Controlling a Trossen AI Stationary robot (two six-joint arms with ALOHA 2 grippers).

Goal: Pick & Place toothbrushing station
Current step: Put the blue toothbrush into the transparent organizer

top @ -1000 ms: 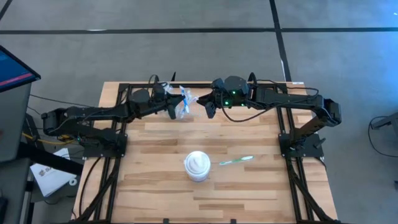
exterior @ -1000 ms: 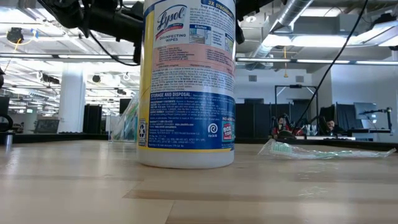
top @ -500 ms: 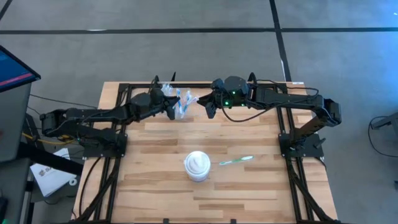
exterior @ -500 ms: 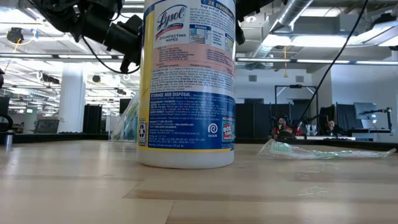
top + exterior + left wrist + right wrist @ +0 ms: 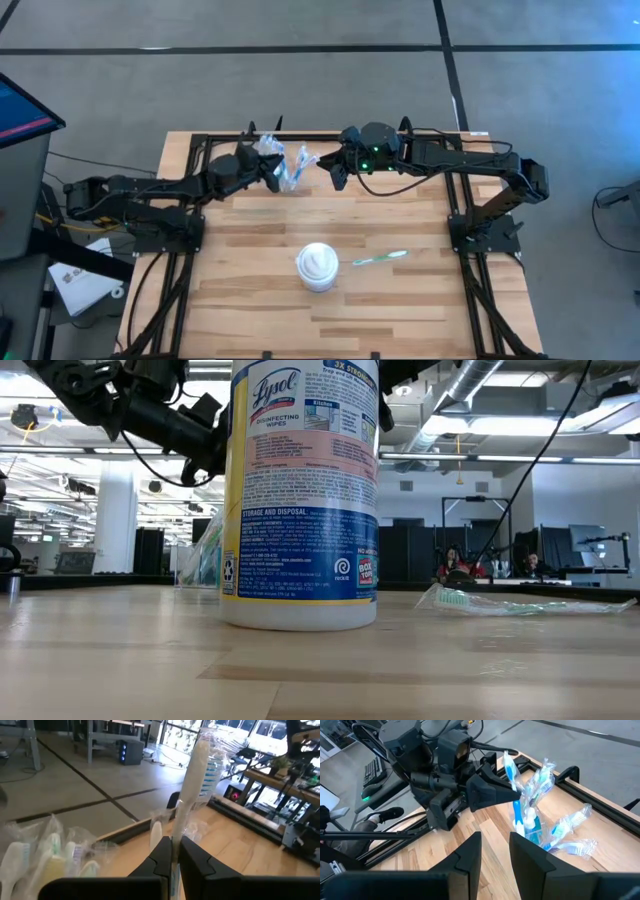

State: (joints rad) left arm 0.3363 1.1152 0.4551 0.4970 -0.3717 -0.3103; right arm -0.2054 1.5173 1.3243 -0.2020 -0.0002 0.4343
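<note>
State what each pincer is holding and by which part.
The left pincer is shut on a wrapped blue toothbrush, gripping its handle low down. The right pincer is open and holds nothing.

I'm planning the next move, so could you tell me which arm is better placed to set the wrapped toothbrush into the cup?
Left, probably. The left end effector is shut on a wrapped toothbrush beside the cup of toothbrushes at the table's far edge. The right end effector is open and empty nearby.

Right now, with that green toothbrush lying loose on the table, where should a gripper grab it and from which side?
Probably the middle of the green toothbrush's thin handle, coming straight down from above. It lies flat on the table, right of the wipes tub, with bare wood around it, so fingers can straddle its narrow width.
</note>
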